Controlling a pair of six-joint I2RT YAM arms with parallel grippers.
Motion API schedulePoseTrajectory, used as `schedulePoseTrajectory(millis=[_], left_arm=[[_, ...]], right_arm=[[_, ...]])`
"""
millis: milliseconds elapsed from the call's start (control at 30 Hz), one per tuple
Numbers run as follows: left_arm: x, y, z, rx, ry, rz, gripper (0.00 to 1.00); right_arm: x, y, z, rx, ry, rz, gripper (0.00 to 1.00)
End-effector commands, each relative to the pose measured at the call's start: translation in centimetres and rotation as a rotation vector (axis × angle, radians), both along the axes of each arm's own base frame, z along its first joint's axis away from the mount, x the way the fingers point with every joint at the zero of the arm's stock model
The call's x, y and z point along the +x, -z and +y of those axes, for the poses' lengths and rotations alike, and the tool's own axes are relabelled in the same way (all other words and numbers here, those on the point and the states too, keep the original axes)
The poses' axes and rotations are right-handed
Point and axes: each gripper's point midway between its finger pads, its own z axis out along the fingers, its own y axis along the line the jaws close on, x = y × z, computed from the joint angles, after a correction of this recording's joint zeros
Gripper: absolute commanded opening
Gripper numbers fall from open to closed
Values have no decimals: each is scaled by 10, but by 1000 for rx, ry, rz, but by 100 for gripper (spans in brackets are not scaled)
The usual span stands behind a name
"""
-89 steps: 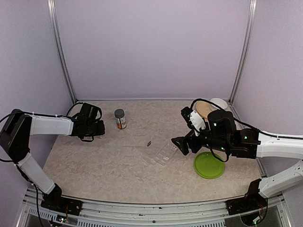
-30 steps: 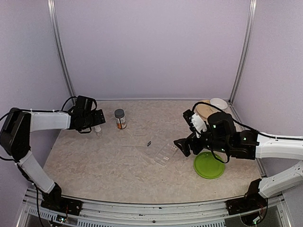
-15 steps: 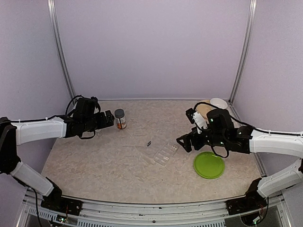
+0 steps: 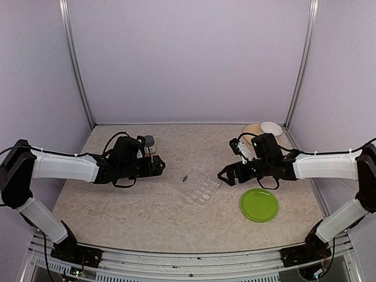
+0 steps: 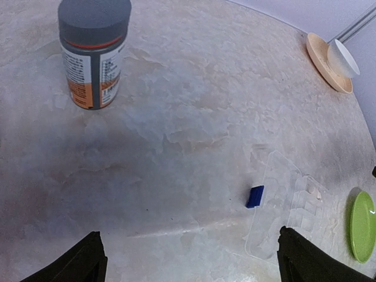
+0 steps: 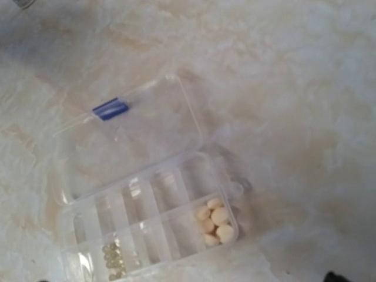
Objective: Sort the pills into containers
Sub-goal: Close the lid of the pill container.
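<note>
The clear pill box (image 4: 204, 190) lies open mid-table, its lid (image 6: 132, 138) folded back with a blue latch (image 6: 110, 108). Several white pills (image 6: 214, 222) fill one end container, and small yellowish pills (image 6: 113, 258) sit in another at the opposite end. The containers between them look empty. My right gripper (image 4: 225, 176) hovers open just right of the box, nothing between its fingers. My left gripper (image 4: 158, 167) is open and empty, left of the box and in front of a grey-capped pill bottle (image 5: 94, 50). Its fingertips (image 5: 88, 261) stand wide apart over bare table.
A green plate (image 4: 259, 204) lies right of the box near the front. A tan plate (image 4: 251, 130) and a white bowl (image 4: 271, 127) sit in the back right corner. Purple walls close in the table on three sides.
My left arm swung right from the far-left side to in front of the bottle, its jaws widening. My right gripper sank lower beside the box.
</note>
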Motion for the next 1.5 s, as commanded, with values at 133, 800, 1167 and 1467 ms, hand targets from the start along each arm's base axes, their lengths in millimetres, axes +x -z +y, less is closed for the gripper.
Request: schedulePoseTrajectory(millis=[133, 800, 1167, 1467], left_arm=[[-5, 8, -39, -111, 110, 17, 99], [-1, 29, -85, -215, 248, 70, 99], [-16, 35, -107, -229, 309, 94, 99], [-25, 42, -114, -274, 344, 126, 99]], right_arm=[[5, 4, 18, 85, -40, 75, 100], [-22, 42, 24, 127, -100, 224, 96], [-31, 52, 30, 111, -121, 247, 95], [-40, 59, 34, 103, -139, 266, 95]])
